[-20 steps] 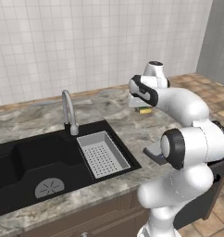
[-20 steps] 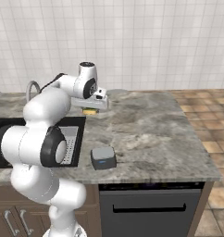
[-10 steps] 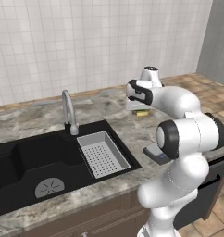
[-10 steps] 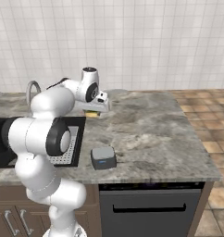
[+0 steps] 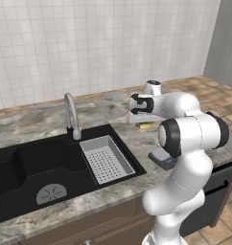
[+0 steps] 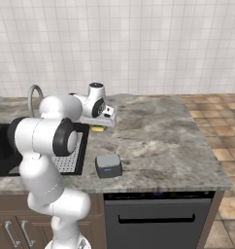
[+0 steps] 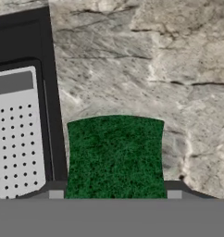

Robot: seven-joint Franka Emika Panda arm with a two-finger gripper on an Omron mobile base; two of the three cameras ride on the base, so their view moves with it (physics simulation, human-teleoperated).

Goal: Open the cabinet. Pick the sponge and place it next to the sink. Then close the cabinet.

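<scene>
I see the small flat sponge (image 7: 115, 157), green face up with a yellow layer under it (image 5: 145, 126), between the two dark fingertips (image 7: 55, 190) of my hand (image 7: 115, 193). The fingers stand partly open, one at each side of the sponge; I cannot tell whether they are gripping it or whether it already rests on the bench. It sits over the grey-brown marbled stone bench (image 6: 158, 141), just right of the black sink (image 5: 36, 165) and its perforated white drain tray (image 5: 106, 159). A curved silver tap (image 5: 71, 115) stands behind the sink. A small dark grey square block (image 6: 109, 166) lies nearer on the bench, well apart from the sponge.
</scene>
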